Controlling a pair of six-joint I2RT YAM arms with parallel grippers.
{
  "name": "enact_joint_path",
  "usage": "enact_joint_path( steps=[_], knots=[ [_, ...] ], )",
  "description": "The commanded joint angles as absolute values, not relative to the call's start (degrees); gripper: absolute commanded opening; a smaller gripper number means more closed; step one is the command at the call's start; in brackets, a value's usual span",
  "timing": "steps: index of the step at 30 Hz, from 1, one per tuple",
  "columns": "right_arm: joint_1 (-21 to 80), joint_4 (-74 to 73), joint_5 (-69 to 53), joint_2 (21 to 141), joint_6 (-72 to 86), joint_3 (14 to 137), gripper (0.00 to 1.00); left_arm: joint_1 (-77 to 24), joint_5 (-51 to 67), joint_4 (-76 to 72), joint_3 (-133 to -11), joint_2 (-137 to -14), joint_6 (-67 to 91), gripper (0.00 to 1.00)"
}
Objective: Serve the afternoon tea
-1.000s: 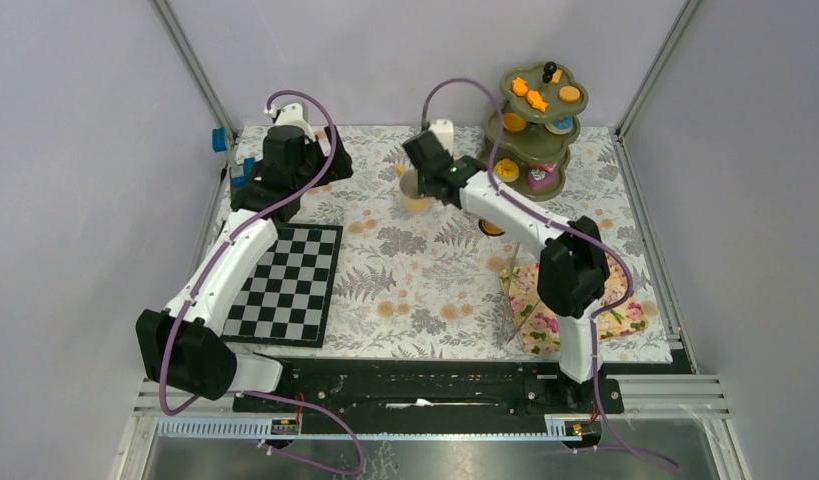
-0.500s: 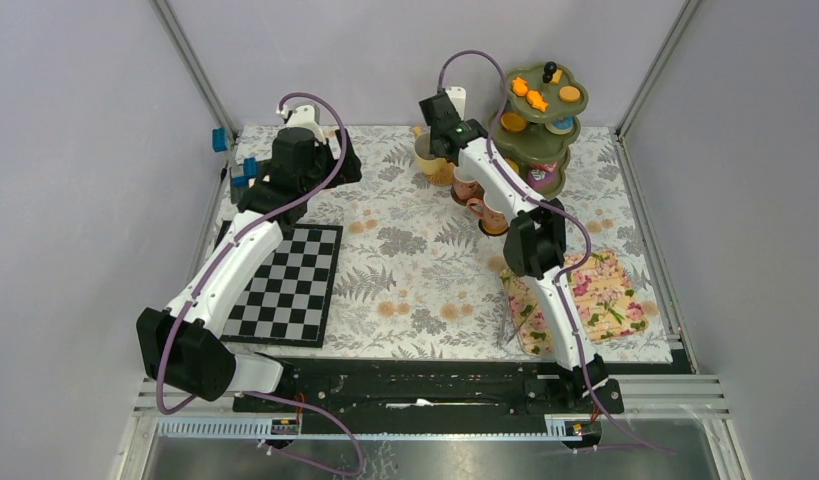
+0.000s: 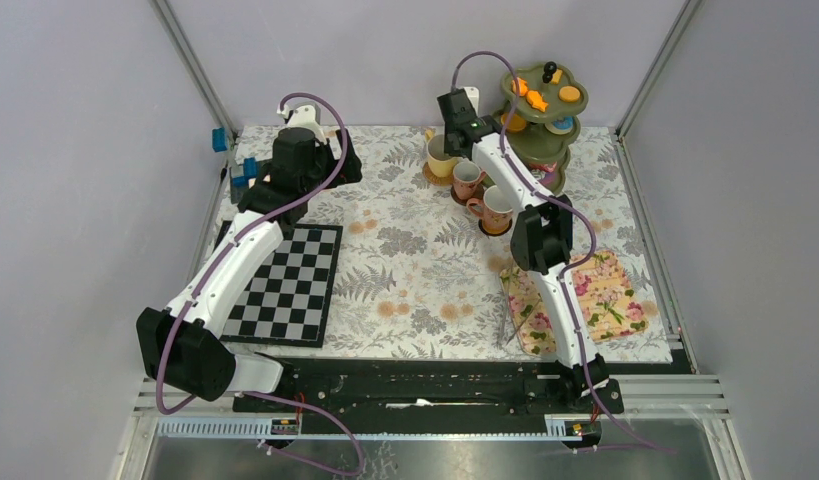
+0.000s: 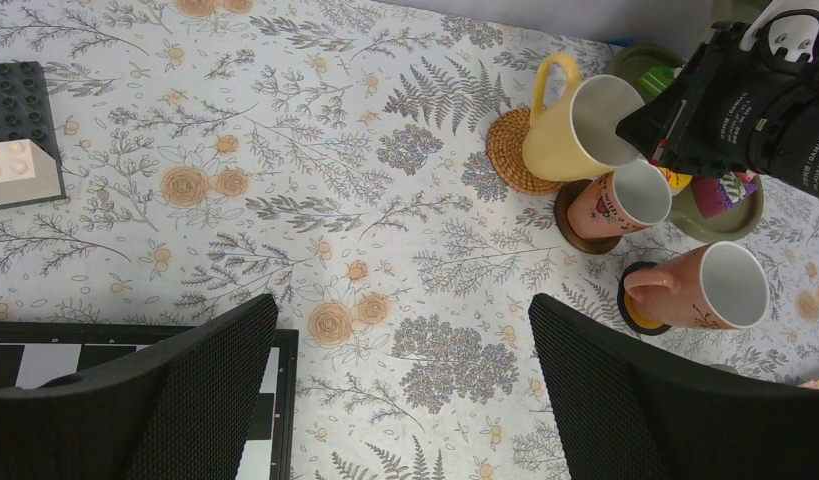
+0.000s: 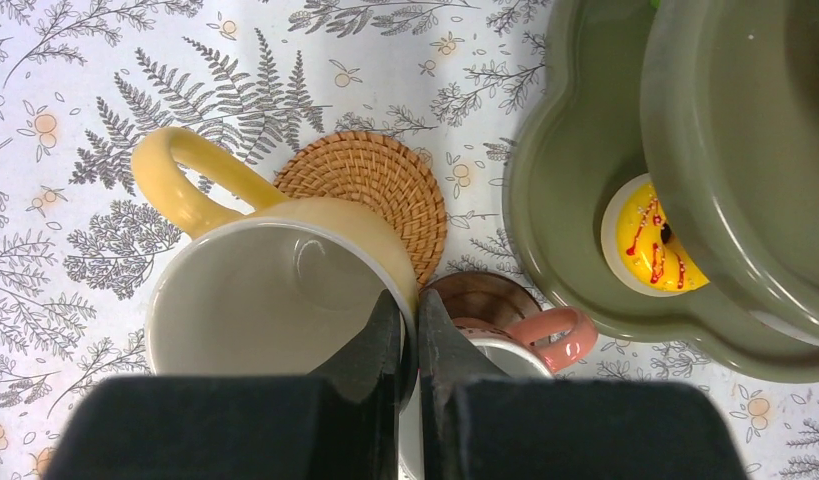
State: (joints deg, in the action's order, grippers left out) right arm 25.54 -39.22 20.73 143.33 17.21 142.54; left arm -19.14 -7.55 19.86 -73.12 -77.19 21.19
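My right gripper (image 5: 408,310) is shut on the rim of the yellow mug (image 5: 265,300), one finger inside and one outside. The mug (image 4: 575,130) hangs tilted over a woven round coaster (image 4: 510,150); whether its base rests there I cannot tell. Two pinkish mugs (image 4: 625,195) (image 4: 710,285) stand on dark coasters just right of it. The olive-green stand (image 3: 540,120) at the back right carries donuts and cookies; a yellow donut (image 5: 650,245) lies on its bottom tier. My left gripper (image 4: 405,390) hovers open over the cloth with nothing between its fingers.
The black-and-white chessboard (image 3: 285,285) lies at the near left, partly under my left arm. A folded floral cloth (image 3: 600,295) lies at the near right. A black studded plate (image 4: 15,110) sits at the far left. Frame posts stand at the back corners.
My right arm has carried the yellow mug back and to the right, from the middle of the table to the woven coaster by the pink mugs. The left arm barely moved.
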Motion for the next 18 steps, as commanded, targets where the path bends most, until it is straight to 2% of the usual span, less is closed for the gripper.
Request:
enact_joint_path(
  steps=[1,13,15,18],
  knots=[
    [25.19,-33.81,19.51,143.03,16.96,146.25,0.00,-19.34,-8.96,18.01,-74.71,-76.73,20.57,0.99],
    [24.27,-31.71,18.63,146.40,15.47,148.27,0.01,-19.29,-8.65,18.08,-74.66,-76.90,20.65,0.99],
    [24.30,-31.48,18.44,146.95,15.17,148.69,0.05,-19.29,-8.23,18.11,-74.78,-77.06,20.74,0.99],
    [24.26,-31.30,17.61,147.59,14.47,149.58,0.17,-19.34,-7.98,18.03,-74.71,-77.34,20.91,0.99]
  ],
)
